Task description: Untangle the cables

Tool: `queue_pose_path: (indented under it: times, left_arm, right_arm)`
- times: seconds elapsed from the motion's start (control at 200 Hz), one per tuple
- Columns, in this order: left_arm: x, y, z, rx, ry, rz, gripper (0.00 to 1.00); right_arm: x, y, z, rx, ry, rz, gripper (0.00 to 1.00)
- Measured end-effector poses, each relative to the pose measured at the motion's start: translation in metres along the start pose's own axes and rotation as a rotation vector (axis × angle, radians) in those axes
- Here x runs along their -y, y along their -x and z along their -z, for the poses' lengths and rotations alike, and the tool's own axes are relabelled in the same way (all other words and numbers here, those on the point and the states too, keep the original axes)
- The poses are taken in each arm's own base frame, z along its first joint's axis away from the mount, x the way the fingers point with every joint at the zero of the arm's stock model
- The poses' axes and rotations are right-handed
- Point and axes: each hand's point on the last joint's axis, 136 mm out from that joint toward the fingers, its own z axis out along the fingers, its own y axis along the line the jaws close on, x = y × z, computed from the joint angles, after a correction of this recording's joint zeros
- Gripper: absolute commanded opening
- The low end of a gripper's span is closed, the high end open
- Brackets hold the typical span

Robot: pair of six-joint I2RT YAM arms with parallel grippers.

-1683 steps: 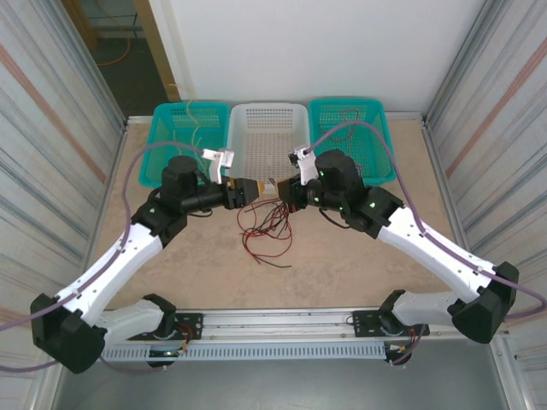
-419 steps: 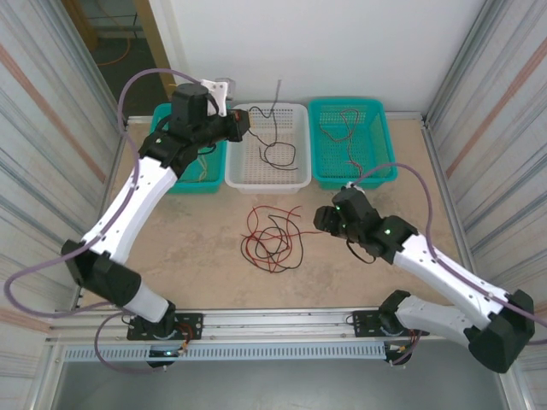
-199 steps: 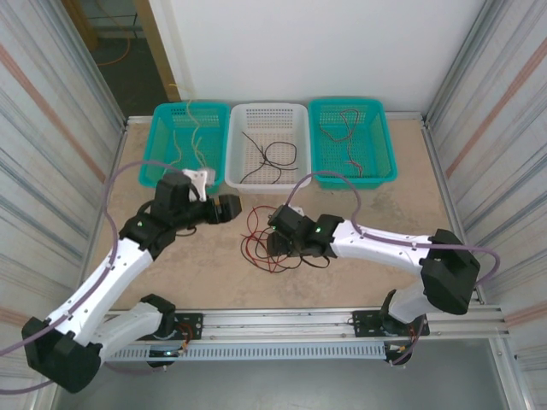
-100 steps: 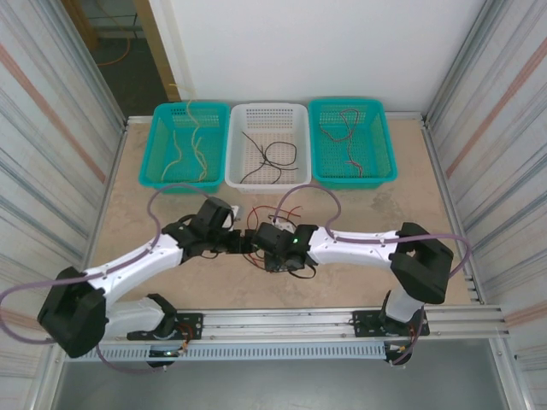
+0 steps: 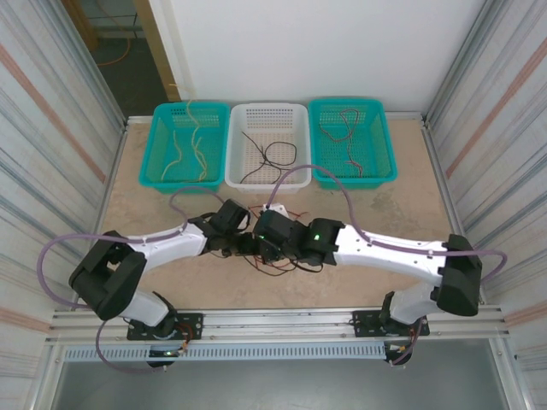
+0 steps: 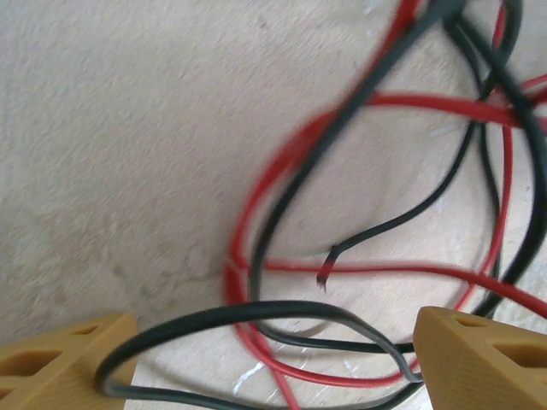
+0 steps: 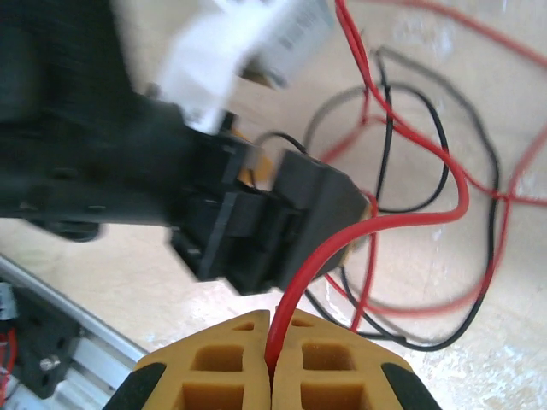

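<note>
The right gripper (image 7: 273,363) pinches a red cable (image 7: 385,222) rising toward one o'clock. The left gripper (image 6: 273,346), jaws wide, straddles a black cable (image 6: 256,309) loop lying nine-to-three.

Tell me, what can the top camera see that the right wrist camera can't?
Top camera's extras: three baskets at the far edge. The left teal basket holds yellow cables, the white basket a black cable, and the right teal basket a red one. Right wrist camera's extras: the right gripper up close, shut on a red cable. Shared: the red and black tangle on the table.
</note>
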Motion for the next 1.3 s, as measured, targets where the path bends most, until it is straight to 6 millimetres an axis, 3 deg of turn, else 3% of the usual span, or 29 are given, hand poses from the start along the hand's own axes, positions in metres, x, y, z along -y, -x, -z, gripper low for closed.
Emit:
queue_pose_path:
  times: [0.251, 0.481, 0.681, 0.827, 0.982, 1.082, 1.188, 1.298]
  left_arm:
    - [0.002, 0.006, -0.006, 0.010, -0.006, 0.001, 0.78]
    - [0.001, 0.006, -0.007, 0.009, -0.003, 0.014, 0.74]
    - [0.001, 0.006, -0.007, 0.009, -0.002, 0.016, 0.73]
    - [0.001, 0.006, -0.007, 0.009, -0.002, 0.019, 0.71]
    - [0.005, 0.005, -0.005, 0.008, -0.019, 0.020, 0.77]
    - [0.015, 0.008, 0.007, 0.034, -0.053, 0.005, 0.78]
    - [0.031, 0.016, 0.034, 0.099, -0.107, -0.020, 0.79]
    - [0.046, 0.023, 0.070, 0.182, -0.169, -0.045, 0.81]
  right_arm:
    - [-0.014, 0.031, 0.073, 0.163, 0.104, 0.135, 0.00]
    - [-0.007, 0.067, 0.164, 0.383, 0.216, 0.172, 0.00]
    - [0.032, 0.113, 0.234, 0.601, 0.165, 0.103, 0.00]
    - [0.069, 0.144, 0.264, 0.715, 0.055, 0.056, 0.00]
    - [0.121, 0.183, 0.278, 0.782, -0.129, -0.027, 0.00]
    - [0.164, 0.217, 0.274, 0.783, -0.238, -0.109, 0.00]
    - [0.212, 0.249, 0.250, 0.736, -0.324, -0.190, 0.00]
    - [0.261, 0.270, 0.200, 0.631, -0.378, -0.261, 0.00]
